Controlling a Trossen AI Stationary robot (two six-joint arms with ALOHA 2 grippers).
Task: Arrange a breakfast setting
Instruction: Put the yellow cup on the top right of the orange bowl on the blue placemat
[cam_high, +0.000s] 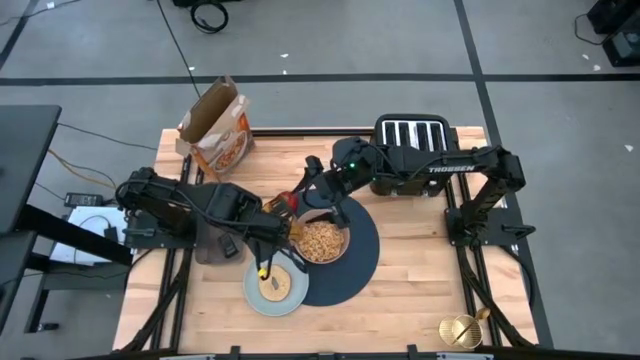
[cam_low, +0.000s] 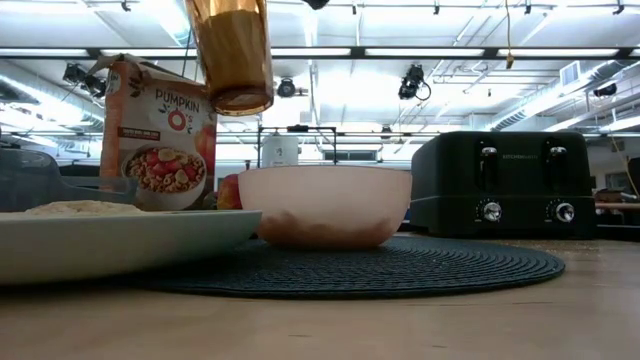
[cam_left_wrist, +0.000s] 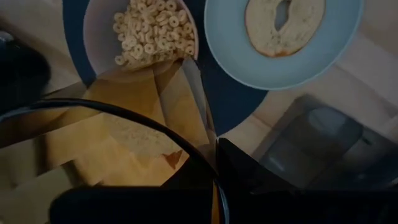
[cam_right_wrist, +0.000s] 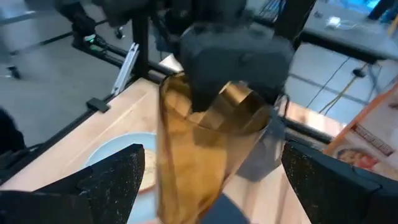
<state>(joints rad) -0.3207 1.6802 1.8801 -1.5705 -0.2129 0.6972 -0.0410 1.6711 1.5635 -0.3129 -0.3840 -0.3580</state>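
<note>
While the amber glass cup (cam_right_wrist: 205, 149) is carried in the air above the bench (cam_high: 420, 290), the left end effector (cam_high: 283, 213) is seen pinched shut on its rim, one finger inside the glass and one outside, as the left wrist view suggests. The right end effector (cam_right_wrist: 211, 174) is spread wide, with its fingers (cam_right_wrist: 109, 180) standing on either side of the cup's body and no contact to be made out. Directly below, the translucent pink bowl (cam_high: 322, 241), filled with cereal, sits on the navy placemat (cam_high: 362, 262); the pale blue-grey plate (cam_high: 276, 290) with the bagel (cam_high: 279, 285) lies just beside it, overlapping the mat's edge. A cereal box (cam_high: 217, 127) and the black toaster (cam_high: 412, 132) stand at the far side. The cup is judged rigid, smooth and breakable, and moderately light; a rim pinch is thought liable to slip or swing, so a hold around the mid-body, squarely across its width, would be preferred. Firm but unhurried closing is advised, since glass offers little friction.
</note>
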